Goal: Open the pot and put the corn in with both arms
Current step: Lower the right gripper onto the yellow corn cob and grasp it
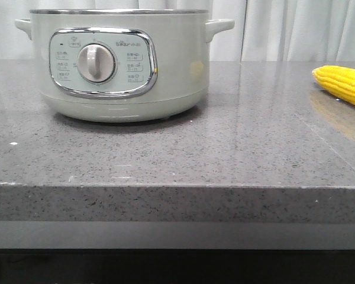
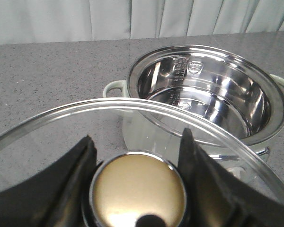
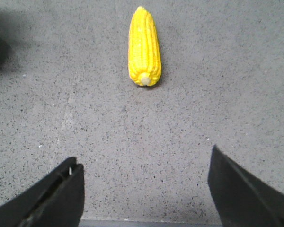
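One corn (image 3: 144, 46) on counter, L tool (image 2: 138, 156) clamps lid knob (image 2: 139, 189) — pot (image 2: 213, 94) open, R tool (image 3: 144, 189) wide.

Lidless grey-green pot (image 1: 118, 65); yellow corn (image 1: 343, 84) flat, well apart.

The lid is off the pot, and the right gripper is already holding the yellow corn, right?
Not quite. The lid is off the pot, but in the right wrist view the right gripper is open and empty; the corn lies on the table.
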Motion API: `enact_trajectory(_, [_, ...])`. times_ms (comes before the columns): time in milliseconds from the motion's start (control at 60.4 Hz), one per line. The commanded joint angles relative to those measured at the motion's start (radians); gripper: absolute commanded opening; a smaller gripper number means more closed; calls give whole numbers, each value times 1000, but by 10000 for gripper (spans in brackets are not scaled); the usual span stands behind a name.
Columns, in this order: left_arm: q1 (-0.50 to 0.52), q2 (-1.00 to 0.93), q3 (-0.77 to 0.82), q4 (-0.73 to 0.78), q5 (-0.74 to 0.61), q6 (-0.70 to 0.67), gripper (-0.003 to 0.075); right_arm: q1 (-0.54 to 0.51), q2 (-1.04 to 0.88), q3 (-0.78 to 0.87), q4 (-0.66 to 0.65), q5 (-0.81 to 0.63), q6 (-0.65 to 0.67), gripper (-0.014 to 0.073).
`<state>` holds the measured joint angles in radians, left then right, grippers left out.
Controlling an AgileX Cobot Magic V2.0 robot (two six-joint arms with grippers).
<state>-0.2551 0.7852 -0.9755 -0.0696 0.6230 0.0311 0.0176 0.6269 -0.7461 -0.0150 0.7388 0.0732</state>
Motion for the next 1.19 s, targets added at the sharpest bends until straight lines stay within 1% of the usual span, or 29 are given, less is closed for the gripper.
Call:
enact_trajectory(0, [3,-14,-34,-12,-152,-8,261,-4,61,-52,-9,-61,-2,560])
enact_trajectory(132, [3,-14,-34,-12,-152,-8,261,-4,163,-112,-9,-30,-2,560])
enact_trajectory(315, [3,-14,-34,-12,-152,-8,261,-4,339,-239,-9,20,-2,560])
enact_trajectory(546, [3,-14,-34,-12,-152,-8,261,-4,583,-438,-9,120,-2,560])
enact_trajectory(712, [3,-14,-34,-12,-152,-8,261,-4,722,-568,-9,195,-4,560])
enact_trajectory(911, [3,-14,-34,-12,-152,-8,261,-4,882,-735,-9,277,-38,560])
enact_trajectory(1176, [3,-14,-34,-12,-152,-8,261,-4,1050,-896,-9,282,-49,560])
